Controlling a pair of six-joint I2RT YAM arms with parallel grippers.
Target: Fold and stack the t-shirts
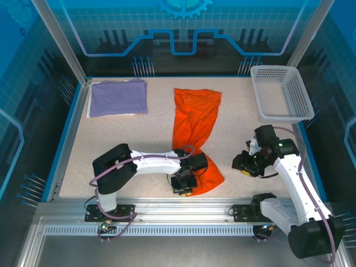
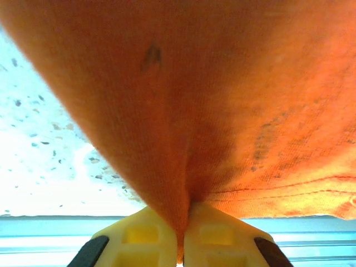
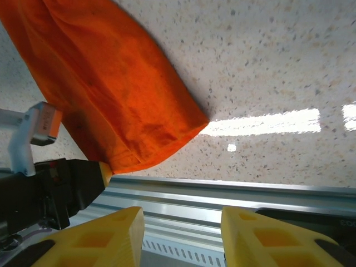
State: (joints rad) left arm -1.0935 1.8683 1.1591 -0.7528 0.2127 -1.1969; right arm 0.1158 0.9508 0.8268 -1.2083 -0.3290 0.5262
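Tabletop (image 1: 139,139) speckled, walls (image 1: 25,83) blue, orange t-shirt (image 1: 196,119)

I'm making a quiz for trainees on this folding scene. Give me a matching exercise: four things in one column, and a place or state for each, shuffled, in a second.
1. orange t-shirt
2. lavender t-shirt
3. basket
4. right pincer

a. far right corner
b. open, holding nothing
c. folded, far left corner
d. near end pinched by the left pincer

Pairs: 1-d, 2-c, 3-a, 4-b.
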